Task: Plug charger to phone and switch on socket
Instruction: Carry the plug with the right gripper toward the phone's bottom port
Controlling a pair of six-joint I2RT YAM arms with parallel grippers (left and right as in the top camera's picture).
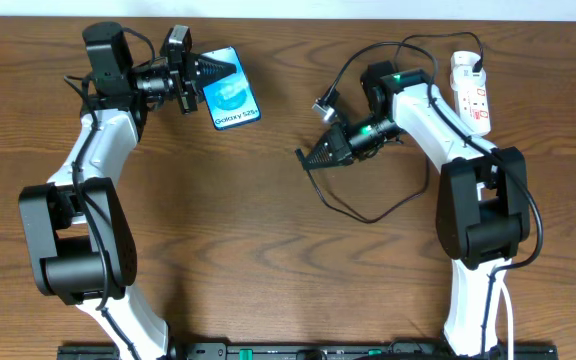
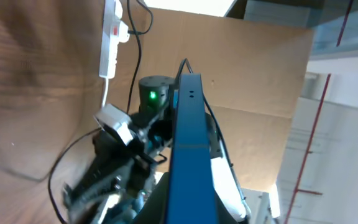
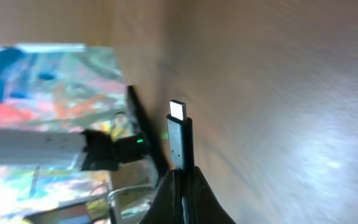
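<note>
Nearest: the right gripper (image 3: pixel 182 180) has its jaws pinching the charger (image 3: pixel 180 140), tip protruding. The left gripper (image 1: pixel 208 72) clamps the phone (image 1: pixel 236 103), well apart (port not visible). Advise aligning tip squarely with port before advancing. The socket (image 1: pixel 471 95) lies beyond.

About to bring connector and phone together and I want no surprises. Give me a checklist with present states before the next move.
1. Phone clamped in left gripper: ok.
2. Charger connector pinched in right gripper, tip protruding past the fingers: ok.
3. Connector lined up with the phone's port: not ok. Bare table separates them, and the port is not visible.
4. Charger cable slack: ok, it lies in a loose loop on the table.
5. Plug seated in socket: ok.
6. Socket switch on: cannot tell.
</note>
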